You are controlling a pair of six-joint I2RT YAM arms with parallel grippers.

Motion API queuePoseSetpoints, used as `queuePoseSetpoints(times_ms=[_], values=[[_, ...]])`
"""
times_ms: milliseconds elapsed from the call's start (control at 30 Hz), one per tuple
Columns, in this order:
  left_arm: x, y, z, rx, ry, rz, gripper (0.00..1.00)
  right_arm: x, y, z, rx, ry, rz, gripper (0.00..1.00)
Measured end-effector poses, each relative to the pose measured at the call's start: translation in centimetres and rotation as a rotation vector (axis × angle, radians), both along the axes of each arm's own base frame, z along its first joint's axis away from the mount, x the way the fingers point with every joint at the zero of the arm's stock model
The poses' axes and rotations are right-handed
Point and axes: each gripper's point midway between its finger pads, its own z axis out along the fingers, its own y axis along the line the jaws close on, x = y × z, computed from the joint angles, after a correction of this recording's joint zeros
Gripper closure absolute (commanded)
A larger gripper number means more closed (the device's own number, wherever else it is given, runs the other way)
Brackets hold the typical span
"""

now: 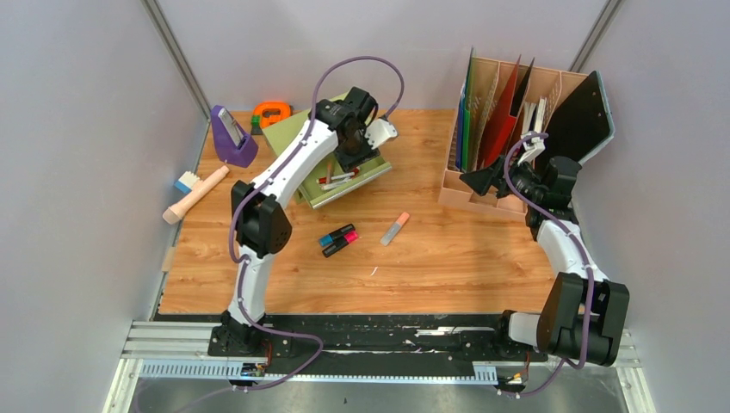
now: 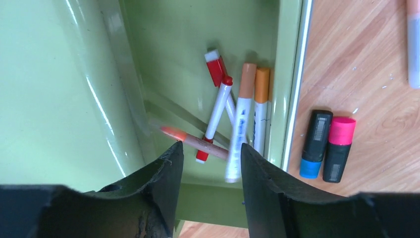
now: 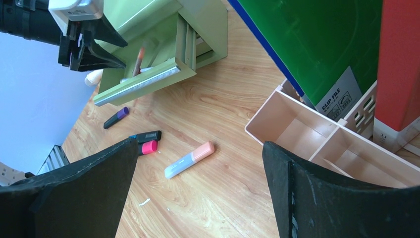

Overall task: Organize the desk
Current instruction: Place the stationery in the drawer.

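Left jaws partly open over the open drawer [image 2: 198, 29], gap wider than the pencil [image 2: 198, 143] lying crosswise just under the tips; not clamped, as far as shows. Could snag on a tip on a crooked lift, or end up propped on the red-capped pens [image 2: 216, 111] and jam the drawer on closing. Right of these jaws, outside the drawer wall, blue highlighter [image 2: 314, 144] just beside pink highlighter [image 2: 339, 148]: likely pinched together, or one knocked rolling, for lack of room between them. Right jaws wide, holding nothing, above the tabletop [image 1: 430, 267], spread under both jaws and bearing everything. File rack [image 3: 297, 131] close on their right; could get bumped on a swing.

Counted: well left of the left jaws, one brush [image 1: 196, 194], one purple stand [image 1: 232, 136], one orange tool [image 1: 272, 112]. Under the left jaws, one pencil, two red-capped pens, two orange-capped markers [image 2: 246, 114]. Between the two jaws, four loose pieces: blue and pink highlighters, one peach highlighter [image 1: 395, 228], one purple marker [image 3: 116, 117]. By the right jaws, one file rack.
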Motion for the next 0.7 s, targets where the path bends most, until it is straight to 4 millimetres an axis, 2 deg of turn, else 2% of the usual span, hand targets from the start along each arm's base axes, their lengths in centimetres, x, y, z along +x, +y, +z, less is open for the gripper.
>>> queuePoseSetpoints(times_ms=[100, 200, 367, 500, 700], values=[[-0.1, -0.3, 0.5, -0.033, -0.012, 0.016, 0.42, 0.0, 0.0, 0.0, 0.0, -0.001, 0.0, 0.01], [-1.2, -0.7, 1.1, -0.077, -0.001, 0.016, 0.41, 0.0, 0.0, 0.0, 0.0, -0.002, 0.0, 0.01], [-4.6, -2.5, 2.6, -0.185, 0.032, -0.053, 0.41, 0.0, 0.0, 0.0, -0.001, -0.002, 0.0, 0.01], [-7.9, -4.8, 3.3, -0.278, 0.081, -0.147, 0.41, 0.0, 0.0, 0.0, -0.001, -0.003, 0.0, 0.01], [-10.8, -7.9, 2.2, -0.352, 0.167, -0.245, 0.4, 0.0, 0.0, 0.0, -0.001, -0.003, 0.0, 0.01]])
